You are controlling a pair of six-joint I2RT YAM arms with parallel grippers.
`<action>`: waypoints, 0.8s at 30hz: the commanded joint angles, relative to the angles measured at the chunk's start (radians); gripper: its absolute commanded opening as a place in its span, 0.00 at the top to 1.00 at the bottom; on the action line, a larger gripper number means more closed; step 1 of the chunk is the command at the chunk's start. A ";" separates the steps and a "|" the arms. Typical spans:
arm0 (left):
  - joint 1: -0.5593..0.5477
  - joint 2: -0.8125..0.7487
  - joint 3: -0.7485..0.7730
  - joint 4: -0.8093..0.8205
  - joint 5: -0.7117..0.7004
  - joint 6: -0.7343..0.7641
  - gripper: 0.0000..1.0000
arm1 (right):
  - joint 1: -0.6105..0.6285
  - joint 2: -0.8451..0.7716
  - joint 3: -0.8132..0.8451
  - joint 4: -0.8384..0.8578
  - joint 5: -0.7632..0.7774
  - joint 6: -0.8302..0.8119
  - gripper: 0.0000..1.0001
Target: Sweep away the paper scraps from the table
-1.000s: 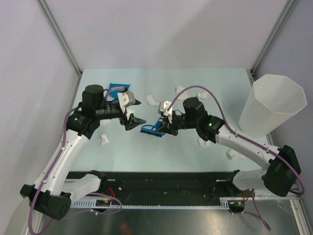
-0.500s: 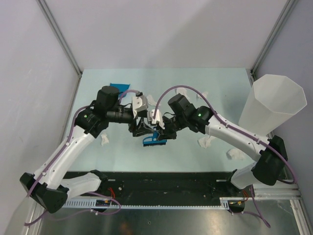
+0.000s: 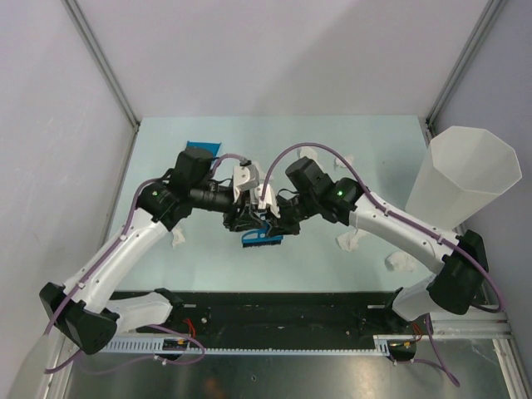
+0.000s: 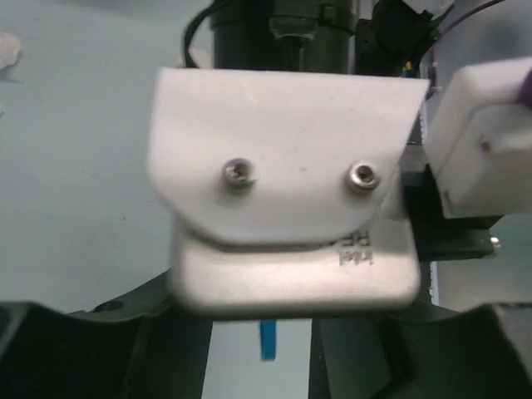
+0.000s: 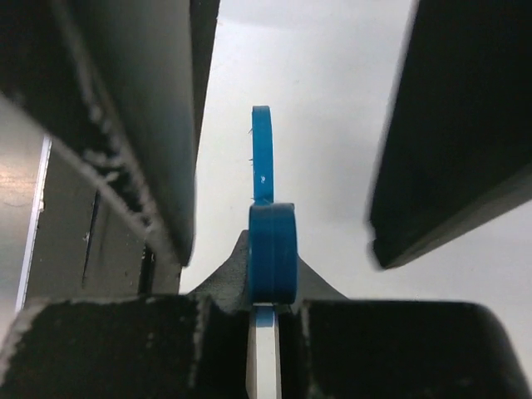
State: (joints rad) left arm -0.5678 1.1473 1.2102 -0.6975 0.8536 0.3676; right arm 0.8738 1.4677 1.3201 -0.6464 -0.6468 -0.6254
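right gripper (image 3: pixel 271 223): is clamping the blue brush (image 5: pixel 272 249) by its handle | left gripper (image 3: pixel 246 219): jaws are standing apart, one on each side of that handle, not touching it | paper scraps (image 3: pixel 177 237): are lying scattered on the table (image 3: pixel 378 137), well apart from both pairs of jaws
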 commanded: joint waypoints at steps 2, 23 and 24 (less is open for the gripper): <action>-0.023 0.026 -0.001 0.024 0.068 -0.032 0.62 | -0.002 0.011 0.068 0.112 -0.060 0.030 1.00; 0.155 -0.133 0.048 0.148 -0.015 -0.391 1.00 | -0.204 -0.113 -0.237 0.714 -0.174 0.552 0.00; 0.154 -0.142 0.048 0.148 -0.001 -0.389 1.00 | -0.191 -0.107 -0.239 0.714 -0.175 0.541 0.00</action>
State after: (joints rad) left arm -0.4183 1.0554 1.2175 -0.6006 0.7803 0.1089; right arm 0.6174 1.3922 1.0863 -0.1257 -0.7727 -0.1577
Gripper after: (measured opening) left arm 0.039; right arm 0.995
